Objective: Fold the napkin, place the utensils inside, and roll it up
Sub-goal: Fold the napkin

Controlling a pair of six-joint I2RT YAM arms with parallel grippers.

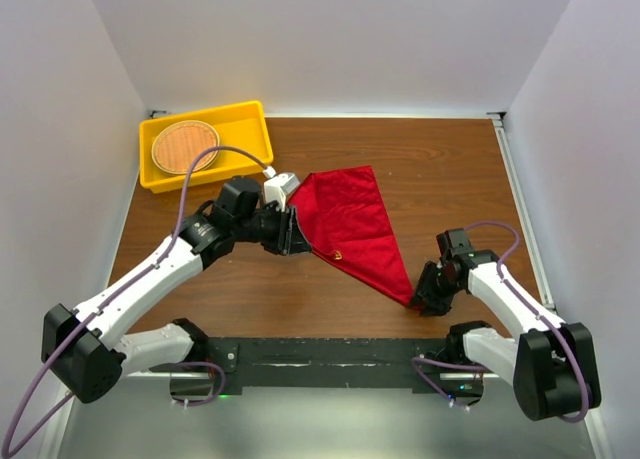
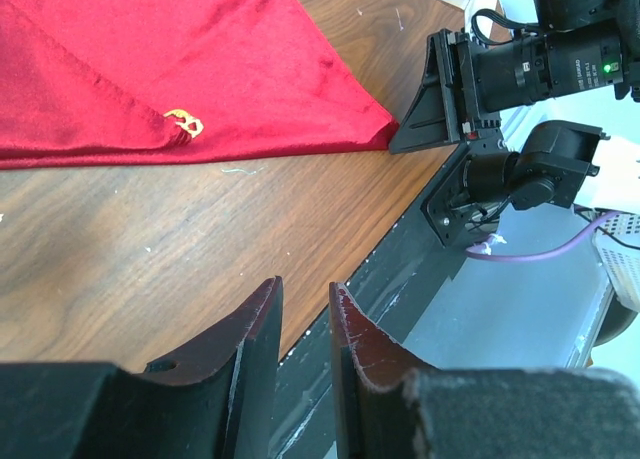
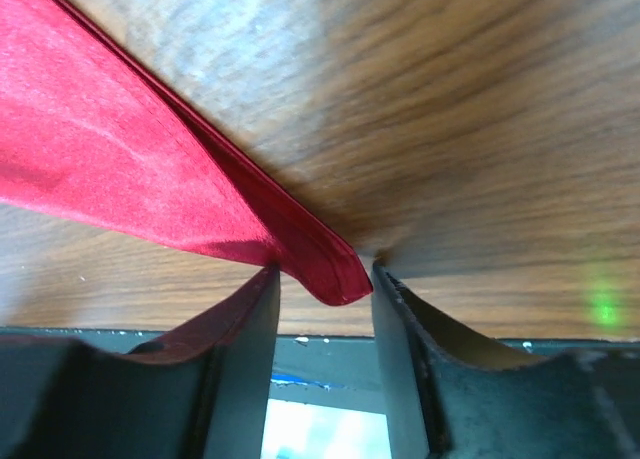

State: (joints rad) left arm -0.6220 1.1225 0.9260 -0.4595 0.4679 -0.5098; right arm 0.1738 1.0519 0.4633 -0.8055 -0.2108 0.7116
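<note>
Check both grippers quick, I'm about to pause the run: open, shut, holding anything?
Left gripper: fingers slightly apart, holding nothing.
Right gripper: open, fingers either side of the napkin corner, not clamped.

The napkin [image 1: 355,229] between the right gripper [image 3: 325,279]'s black fingers [image 3: 240,349] is plain bright red. A gold emblem glints ahead of the left gripper [image 2: 305,309]. The table [image 1: 450,179] under both is brown, wood-grained.
</note>
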